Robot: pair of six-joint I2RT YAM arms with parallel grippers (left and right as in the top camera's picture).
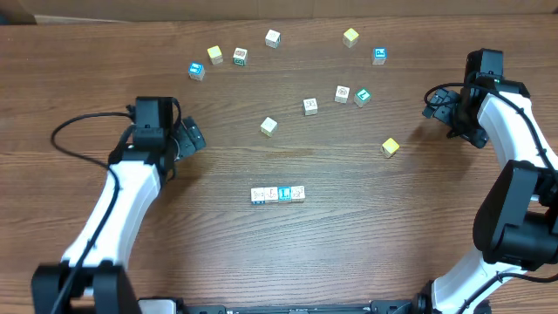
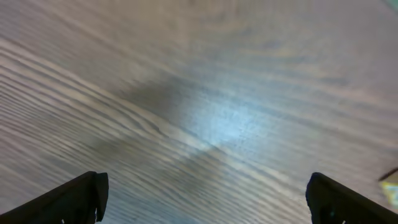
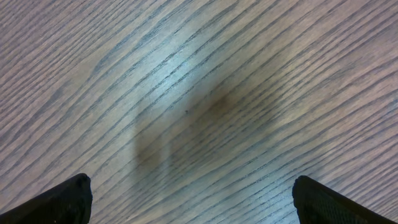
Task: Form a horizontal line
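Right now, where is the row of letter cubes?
In the overhead view, the row of cubes lies centred between left and right, nearer the robot than any loose cube; closest to the row is a white cube.

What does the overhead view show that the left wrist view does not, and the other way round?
Only overhead: the row of four touching cubes, loose cubes beyond it, the right gripper. Only left wrist: close up, bare wood between its fingertips. Both: the wooden table and the open left gripper.

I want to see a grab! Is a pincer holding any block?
No. The left pincer and the right pincer are both open and empty.
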